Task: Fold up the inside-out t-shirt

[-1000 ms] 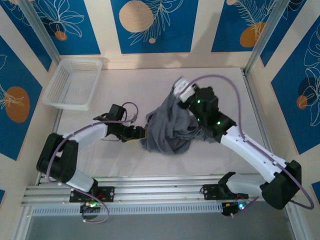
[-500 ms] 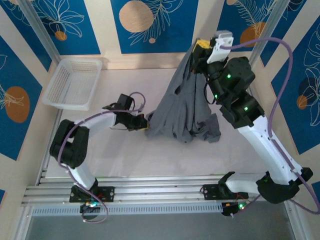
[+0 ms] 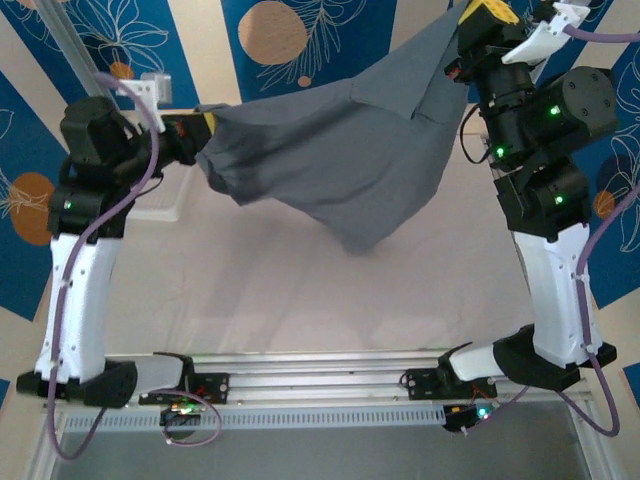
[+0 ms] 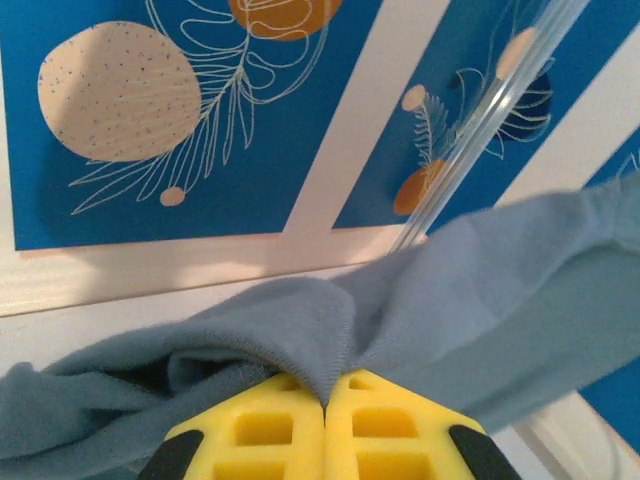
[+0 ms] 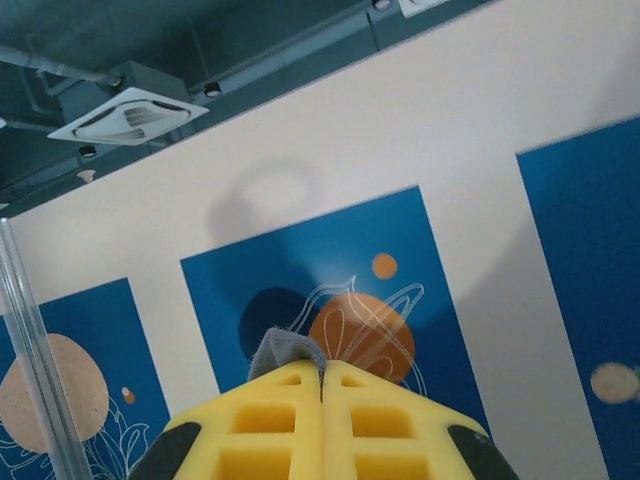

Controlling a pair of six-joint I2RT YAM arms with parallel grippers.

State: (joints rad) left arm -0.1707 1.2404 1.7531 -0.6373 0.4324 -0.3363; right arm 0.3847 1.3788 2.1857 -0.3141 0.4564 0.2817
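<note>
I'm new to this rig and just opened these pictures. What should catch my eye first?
The slate-grey t-shirt hangs stretched in the air above the table, sagging in the middle. The left gripper pinches one end at the upper left, the right gripper the other at the top right, both raised high.

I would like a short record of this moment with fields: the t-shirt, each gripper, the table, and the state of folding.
t-shirt: slate-grey, spread in the air between both grippers, middle sagging down
left gripper: shut on a bunched edge of the t-shirt
right gripper: shut on a small tuft of the t-shirt
table: white, below the cloth
folding: not yet begun
</note>
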